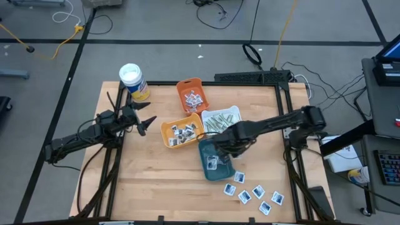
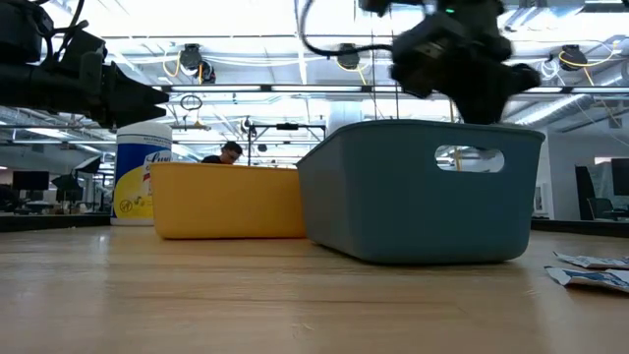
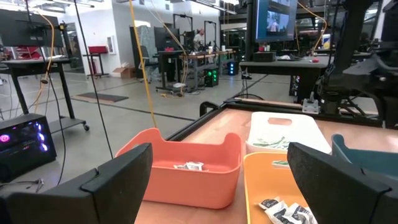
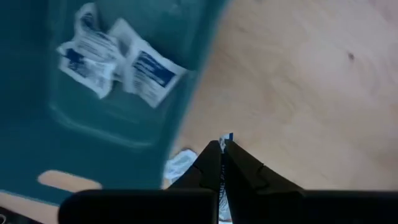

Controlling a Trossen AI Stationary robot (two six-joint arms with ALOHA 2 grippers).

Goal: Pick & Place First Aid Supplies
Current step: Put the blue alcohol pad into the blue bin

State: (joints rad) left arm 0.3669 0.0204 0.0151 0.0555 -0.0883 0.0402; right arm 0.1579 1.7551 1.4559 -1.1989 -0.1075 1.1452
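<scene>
We see the right gripper point(image 4: 222, 144) pinching a white blue-printed sachet point(image 4: 226, 136) just beside the teal plastic tray's point(image 1: 226, 169) rim; released early, it could land outside on the table.

1. I'm working in an open robotics lab: ceiling light strips point(image 2: 246, 39), exposed ducting.
2. Benches with monitors point(image 3: 272, 18) and a lit computer tower point(image 3: 22, 140).
3. Cables point(image 1: 219, 12) trail across the grey floor.
</scene>
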